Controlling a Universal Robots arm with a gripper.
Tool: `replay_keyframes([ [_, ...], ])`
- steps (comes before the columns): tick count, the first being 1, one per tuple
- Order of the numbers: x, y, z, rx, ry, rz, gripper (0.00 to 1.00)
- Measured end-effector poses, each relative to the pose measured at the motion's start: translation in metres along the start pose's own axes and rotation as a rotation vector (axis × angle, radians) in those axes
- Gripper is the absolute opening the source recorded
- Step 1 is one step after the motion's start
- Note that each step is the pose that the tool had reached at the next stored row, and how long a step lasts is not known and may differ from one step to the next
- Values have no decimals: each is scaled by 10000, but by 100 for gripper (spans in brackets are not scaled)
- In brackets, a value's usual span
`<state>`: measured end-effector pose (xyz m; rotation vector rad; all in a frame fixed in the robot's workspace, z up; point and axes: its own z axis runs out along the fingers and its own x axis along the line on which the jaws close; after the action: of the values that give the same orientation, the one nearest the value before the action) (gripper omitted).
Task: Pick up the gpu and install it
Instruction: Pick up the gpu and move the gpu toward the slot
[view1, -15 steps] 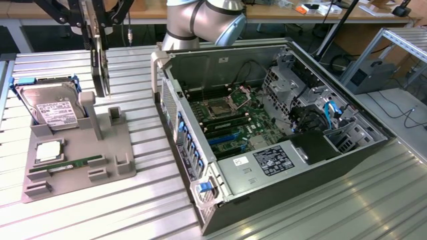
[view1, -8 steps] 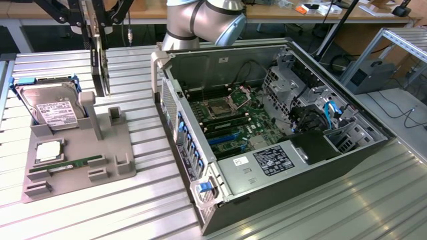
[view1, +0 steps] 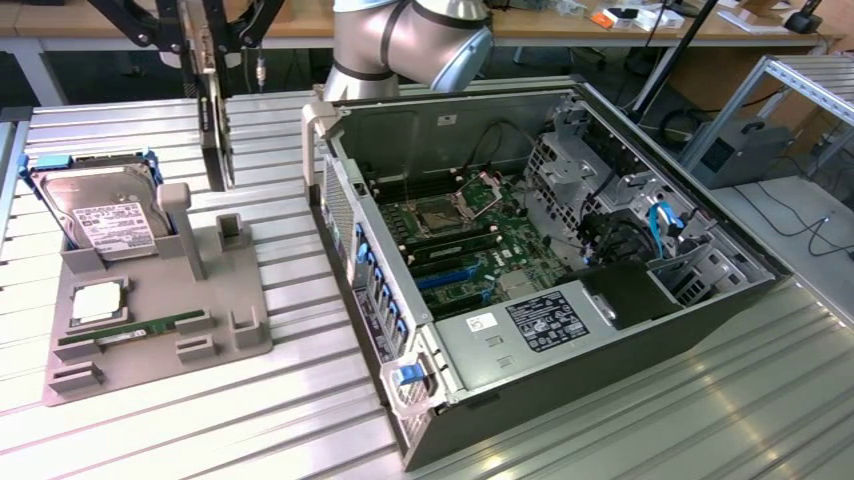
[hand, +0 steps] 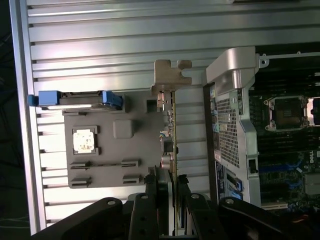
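**Holding the gpu upright beside the case**

Clamped shut on the gpu (hand: 173, 131), the claw (hand: 168, 181) pinched the card's two flat faces from above, so that it hung upright and thin. Its bracket (hand: 171, 76) sat at the end away from the fingers. The card hung clear of the grey tray (view1: 220, 290), over the tray's side nearer the case (view1: 601, 385), and touched neither.

Done well, I judge, this carry needs the card kept plumb and parallel to the case wall. It also needs enough height to pass over that wall without clipping it, and a grip firm enough that the card does not swing.

The exterior view gave what the wrist view could not: the gap between the card's lower edge and the ribbed surface (view1: 307, 400), the hard drive (view1: 100, 215) standing in the tray, and the whole open motherboard (view1: 454, 235). The wrist view gave the card edge-on, its line against the case wall, and the bracket's notched tab.
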<state>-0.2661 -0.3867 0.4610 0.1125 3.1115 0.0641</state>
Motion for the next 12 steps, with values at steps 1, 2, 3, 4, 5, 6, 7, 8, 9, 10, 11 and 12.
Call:
replay_keyframes([
  [1, -27, 2, 1, 0, 0, 0, 27],
  [2, -59, 4, 2, 2, -1, 0, 27],
  [3, -77, 5, 3, 3, -1, -1, 27],
  [4, -100, 7, 4, 5, -1, 0, 27],
  [5, -123, 9, 5, 5, -1, -1, 27],
  [6, -138, 10, 5, 5, -2, -1, 27],
  [7, -152, 11, 6, 5, -1, -1, 27],
  [8, -167, 12, 6, 6, -1, -1, 27],
  [9, -203, 14, 7, 7, -1, 0, 27],
  [10, -228, 16, 7, 12, -1, -1, 27],
  [11, -252, 18, 8, 19, -2, -1, 27],
  [12, -275, 20, 9, 26, -3, -1, 27],
])
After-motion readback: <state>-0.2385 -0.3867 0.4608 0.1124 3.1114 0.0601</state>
